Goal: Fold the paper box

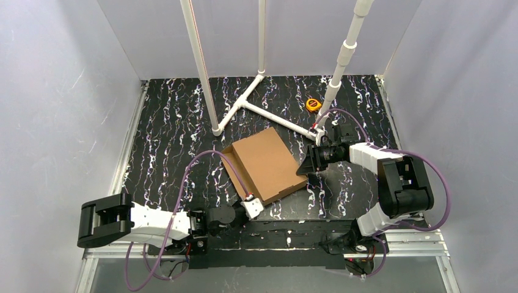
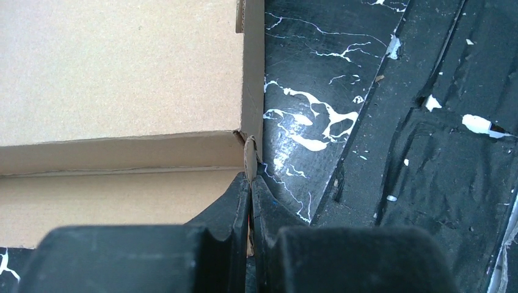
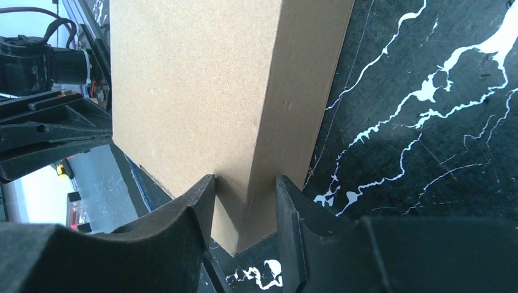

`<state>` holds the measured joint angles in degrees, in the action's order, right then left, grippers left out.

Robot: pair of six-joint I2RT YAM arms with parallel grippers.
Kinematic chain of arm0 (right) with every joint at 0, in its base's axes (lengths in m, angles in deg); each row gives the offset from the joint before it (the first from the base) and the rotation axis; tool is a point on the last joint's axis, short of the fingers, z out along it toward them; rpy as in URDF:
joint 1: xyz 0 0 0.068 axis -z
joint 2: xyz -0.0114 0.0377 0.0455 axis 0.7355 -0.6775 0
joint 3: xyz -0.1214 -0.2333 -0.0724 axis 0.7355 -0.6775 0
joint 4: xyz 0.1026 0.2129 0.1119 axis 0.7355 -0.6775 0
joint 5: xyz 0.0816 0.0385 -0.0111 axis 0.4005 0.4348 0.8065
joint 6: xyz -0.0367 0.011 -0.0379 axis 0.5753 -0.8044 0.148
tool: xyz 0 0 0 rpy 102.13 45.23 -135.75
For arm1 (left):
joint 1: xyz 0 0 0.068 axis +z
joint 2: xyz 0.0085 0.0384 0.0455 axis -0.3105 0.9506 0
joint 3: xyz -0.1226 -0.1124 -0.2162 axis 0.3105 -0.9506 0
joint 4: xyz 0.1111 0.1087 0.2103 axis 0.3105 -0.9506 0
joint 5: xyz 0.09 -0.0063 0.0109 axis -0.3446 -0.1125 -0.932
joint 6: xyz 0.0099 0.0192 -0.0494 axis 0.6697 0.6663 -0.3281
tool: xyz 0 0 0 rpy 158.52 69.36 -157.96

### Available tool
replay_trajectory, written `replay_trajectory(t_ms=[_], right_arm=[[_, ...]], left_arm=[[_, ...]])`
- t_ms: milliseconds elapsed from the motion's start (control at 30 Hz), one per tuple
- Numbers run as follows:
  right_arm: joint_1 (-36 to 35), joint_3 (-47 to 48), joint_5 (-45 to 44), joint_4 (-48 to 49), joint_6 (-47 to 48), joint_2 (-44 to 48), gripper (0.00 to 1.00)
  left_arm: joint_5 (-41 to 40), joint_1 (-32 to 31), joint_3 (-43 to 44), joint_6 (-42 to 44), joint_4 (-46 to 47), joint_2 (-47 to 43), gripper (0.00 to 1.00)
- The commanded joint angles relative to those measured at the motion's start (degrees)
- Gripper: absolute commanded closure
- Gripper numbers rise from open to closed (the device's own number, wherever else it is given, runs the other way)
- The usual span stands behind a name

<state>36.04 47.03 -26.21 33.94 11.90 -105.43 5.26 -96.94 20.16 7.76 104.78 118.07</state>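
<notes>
1. Your brown cardboard box (image 1: 264, 163) lies flat and partly open in the middle of the black, white-veined table mat (image 1: 165, 146), turned at an angle to the table's edges.
2. Your left gripper (image 1: 255, 202) sits at the box's near corner, low against the mat.
3. In the left wrist view, the fingers (image 2: 229, 210) of that gripper are almost together. Only a thin upright edge of cardboard, at the corner where two side walls meet, is pinched between them.
4. Your right gripper (image 1: 303, 166) is at the box's right-hand edge, coming in from the side.
5. In the right wrist view its fingers (image 3: 198, 210) stand partly apart and straddle one corner of the box. One finger lies on the broad top face and the other on the narrow side wall, and both appear to touch the cardboard.
6. Beyond the box a white plastic pipe frame (image 1: 253, 107) stands on the mat.
7. A small round yellow tape measure (image 1: 313, 104) lies beside the frame's far right pole, well apart from the box.
</notes>
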Motion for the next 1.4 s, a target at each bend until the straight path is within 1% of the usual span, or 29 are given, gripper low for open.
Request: replay_trajectory(t_ms=[0, 167, 333, 633, 900, 1000, 1067, 1200, 1367], right_arm=[[0.5, 0.0, -10.2, -0.5, 2.9, -2.9, 0.54], [0.5, 0.0, -9.9, -0.6, 2.8, -3.3, 0.54], [0.5, 0.0, -9.9, -0.5, 2.8, -3.4, 0.54], [0.2, 0.0, -9.7, -0.5, 3.2, -3.4, 0.53], [-0.5, 0.0, -9.6, -0.5, 3.4, -3.4, 0.53], [-0.6, 0.0, -9.5, -0.5, 3.4, -3.4, 0.53], [-0.7, 0.0, -9.6, -0.5, 3.5, -3.4, 0.53], [-0.9, 0.0, -9.6, -0.5, 3.5, -3.3, 0.53], [-1.2, 0.1, -9.6, -0.5, 3.6, -3.3, 0.53]], left_arm=[[-4.0, 0.3, -1.0, -3.0, 2.6, -2.2, 1.0], [-5.0, 0.4, -2.1, -4.7, 3.6, -3.0, 1.0], [-5.1, 0.3, -2.2, -5.0, 4.8, -1.8, 1.0], [-5.3, 0.5, -0.5, -4.8, 4.5, 0.1, 1.0], [-4.7, 1.6, 4.5, -5.0, -1.2, 0.7, 1.0], [-3.7, 2.3, 6.5, -5.2, -4.6, 0.3, 1.0], [-3.6, 2.8, 7.2, -6.6, -6.3, 0.2, 1.0], [-1.8, 4.5, 7.0, -9.2, -7.4, -0.4, 1.0], [3.2, 7.4, 11.1, -8.9, -12.3, 0.1, 1.0]])
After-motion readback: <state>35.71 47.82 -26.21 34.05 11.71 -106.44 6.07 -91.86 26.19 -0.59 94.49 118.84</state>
